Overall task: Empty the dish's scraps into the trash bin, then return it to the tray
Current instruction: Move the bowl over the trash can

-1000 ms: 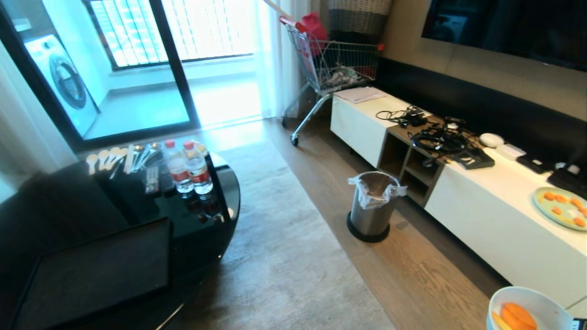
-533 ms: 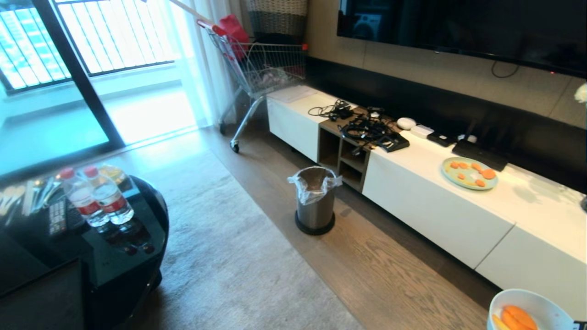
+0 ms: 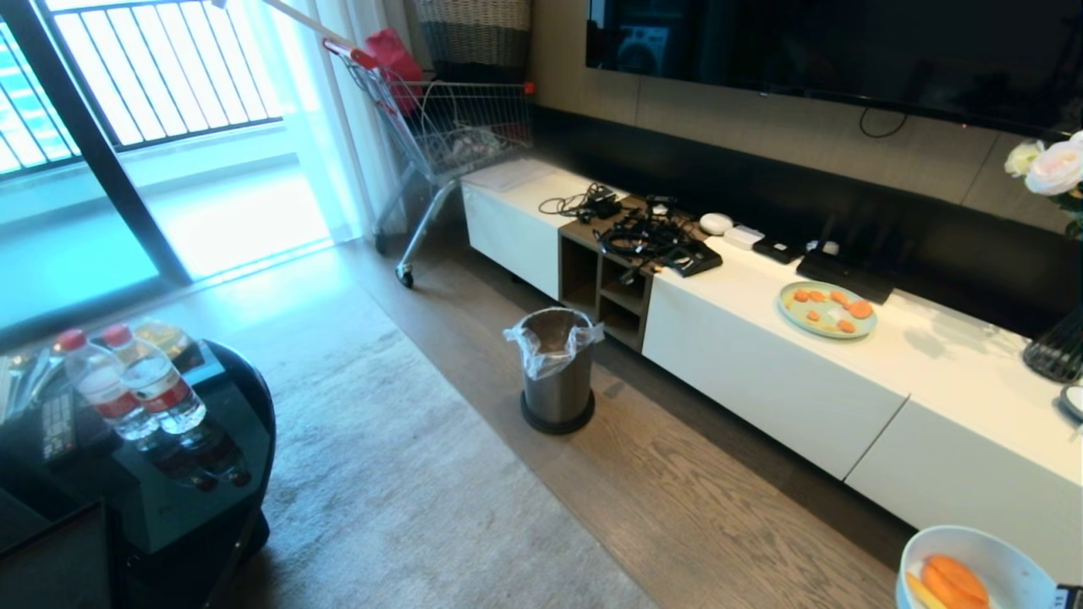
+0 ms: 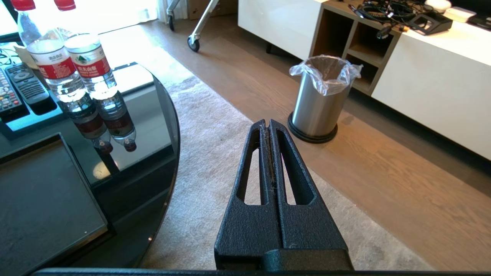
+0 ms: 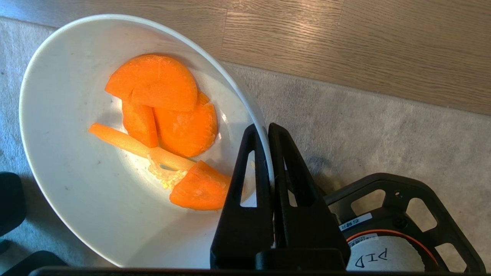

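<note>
The dish (image 5: 73, 180), a glossy white bowl, hangs over the carpet edge with my right gripper (image 5: 265, 128) shut on its rim, one finger inside and one outside. The scraps (image 5: 161, 99), orange slices and a pale yellow strip, lie in it. In the head view the dish (image 3: 1011, 565) sits at the lower right corner. The trash bin (image 3: 556, 372), brushed metal with a clear liner, stands on the wood floor ahead, well away from the dish. The black tray (image 4: 42, 199) lies on the round table at the left. My left gripper (image 4: 267, 123) is shut and empty, parked above the carpet.
Two water bottles (image 3: 127, 385) and remotes (image 4: 23, 82) stand on the glossy black table (image 4: 153, 111). A long white cabinet (image 3: 761, 372) behind the bin carries cables and a pale-green plate (image 3: 827, 309) of orange slices. A shopping cart (image 3: 448, 127) is at the back.
The whole head view has swung to the right: the table and the bin have slid left in the picture and more cabinet shows. The dish keeps its place in my right gripper.
</note>
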Tool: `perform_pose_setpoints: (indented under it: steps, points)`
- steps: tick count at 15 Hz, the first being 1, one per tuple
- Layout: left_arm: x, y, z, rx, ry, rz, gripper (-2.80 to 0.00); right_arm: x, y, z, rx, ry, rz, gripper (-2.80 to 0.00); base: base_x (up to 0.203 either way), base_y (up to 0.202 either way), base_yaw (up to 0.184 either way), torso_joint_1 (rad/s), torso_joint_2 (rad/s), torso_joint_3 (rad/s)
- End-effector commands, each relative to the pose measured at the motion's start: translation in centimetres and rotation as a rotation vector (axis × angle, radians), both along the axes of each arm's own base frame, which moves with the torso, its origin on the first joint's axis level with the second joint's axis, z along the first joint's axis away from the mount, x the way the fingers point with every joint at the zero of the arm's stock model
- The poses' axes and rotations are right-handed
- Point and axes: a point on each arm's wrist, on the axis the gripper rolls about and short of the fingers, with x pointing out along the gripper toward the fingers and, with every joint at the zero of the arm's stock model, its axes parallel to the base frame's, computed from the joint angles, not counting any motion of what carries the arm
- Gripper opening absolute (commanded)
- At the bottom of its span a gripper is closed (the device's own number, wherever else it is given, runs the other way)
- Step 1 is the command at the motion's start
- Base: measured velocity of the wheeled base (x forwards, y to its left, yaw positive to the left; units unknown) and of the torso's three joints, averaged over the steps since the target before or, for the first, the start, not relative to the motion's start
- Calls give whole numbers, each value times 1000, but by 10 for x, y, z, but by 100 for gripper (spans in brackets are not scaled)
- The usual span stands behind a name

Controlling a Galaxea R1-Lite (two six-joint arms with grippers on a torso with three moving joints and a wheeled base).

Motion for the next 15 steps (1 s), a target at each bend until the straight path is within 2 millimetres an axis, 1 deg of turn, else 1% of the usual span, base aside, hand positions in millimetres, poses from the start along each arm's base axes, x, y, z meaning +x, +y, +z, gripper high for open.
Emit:
perform_pose_setpoints:
  steps: [1,15]
  points:
    - [0,0,0,-1,-1,0,-280,1,0,0,0,4,0,-280,0,0,0,0,0,0]
    - [0,0,0,-1,-1,0,-280,3,1,-2,-15,25,15,-280,0,0,0,0,0,0]
